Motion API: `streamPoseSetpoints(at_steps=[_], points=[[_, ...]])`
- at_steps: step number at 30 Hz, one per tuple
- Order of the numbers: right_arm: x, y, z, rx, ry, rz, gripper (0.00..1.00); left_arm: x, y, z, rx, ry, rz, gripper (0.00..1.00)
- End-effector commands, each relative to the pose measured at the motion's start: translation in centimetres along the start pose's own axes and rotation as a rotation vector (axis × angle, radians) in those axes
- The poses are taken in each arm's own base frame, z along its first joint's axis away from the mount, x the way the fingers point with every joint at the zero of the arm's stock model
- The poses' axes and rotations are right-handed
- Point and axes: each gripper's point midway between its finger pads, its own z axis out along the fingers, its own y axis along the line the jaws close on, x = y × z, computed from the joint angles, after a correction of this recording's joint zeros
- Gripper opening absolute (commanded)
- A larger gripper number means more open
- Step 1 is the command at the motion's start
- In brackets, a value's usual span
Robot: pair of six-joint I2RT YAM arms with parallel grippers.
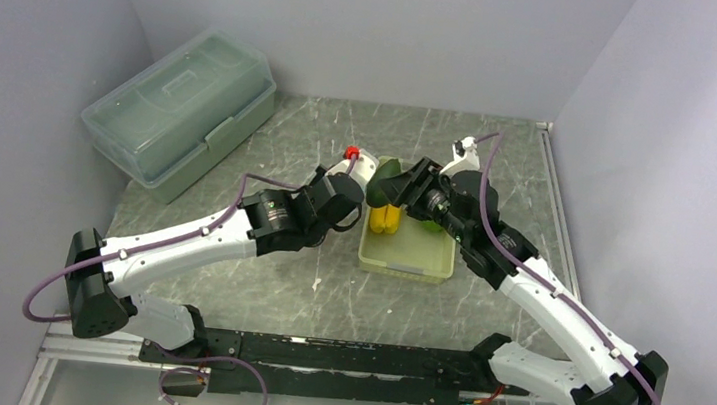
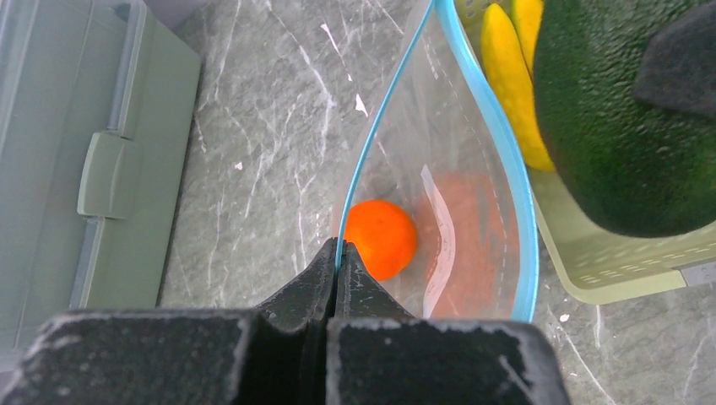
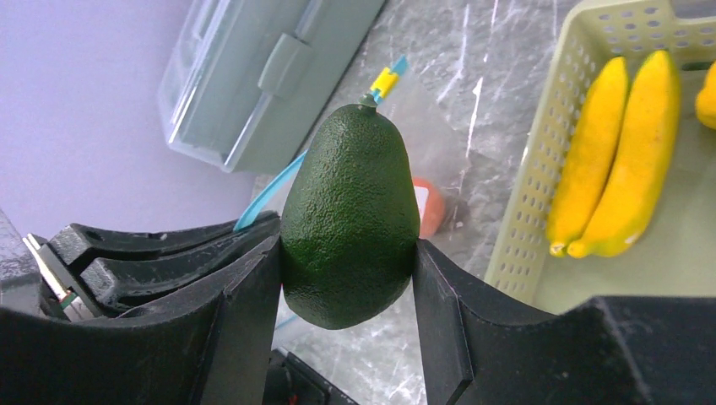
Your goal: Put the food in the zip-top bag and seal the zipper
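The clear zip-top bag (image 2: 456, 169) hangs open, and my left gripper (image 2: 338, 253) is shut on its teal-blue zipper (image 2: 359, 169) at the near side of the mouth. Inside the bag, an orange (image 2: 380, 238) lies at the bottom. My right gripper (image 3: 344, 246) is shut on the dark green avocado (image 3: 350, 219). The avocado hangs just beside the bag's mouth, over the basket's edge (image 2: 608, 126). Two yellow bananas (image 3: 625, 152) lie in the pale green basket (image 3: 540, 169). In the top view both grippers meet at the basket's far left corner (image 1: 382, 180).
A large translucent lidded storage box (image 1: 183, 109) stands at the back left, close to the bag in the left wrist view (image 2: 101, 160). The basket (image 1: 409, 258) sits mid-table with a light green piece (image 1: 430, 226) under the right arm. Side walls enclose the marbled table.
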Motion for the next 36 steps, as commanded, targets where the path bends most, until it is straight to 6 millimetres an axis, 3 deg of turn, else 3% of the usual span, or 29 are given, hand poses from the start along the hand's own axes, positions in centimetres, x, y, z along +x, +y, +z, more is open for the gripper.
streamPoseSetpoints(at_steps=[1,9,18,27,36], points=[[-2.3,4.3,-0.8,-0.132,-0.075,0.043,0.28,-2.5,0.1,-0.9,0.022,-0.056,-0.062,0.00],[-1.7,6.4,-0.5,-0.181,-0.064,0.055,0.28,-2.6,-0.2,-0.9,0.035,-0.055,-0.065,0.00],[-1.1,7.4,0.1,-0.190,-0.052,0.049,0.29,-2.5,-0.5,-0.8,0.040,-0.053,-0.067,0.00],[-0.6,7.8,1.0,-0.184,-0.049,0.071,0.29,-2.7,-0.3,-1.1,0.042,-0.059,-0.076,0.00],[1.3,6.5,2.3,-0.113,0.004,0.026,0.29,-3.2,0.2,-1.6,0.038,-0.075,-0.086,0.00]])
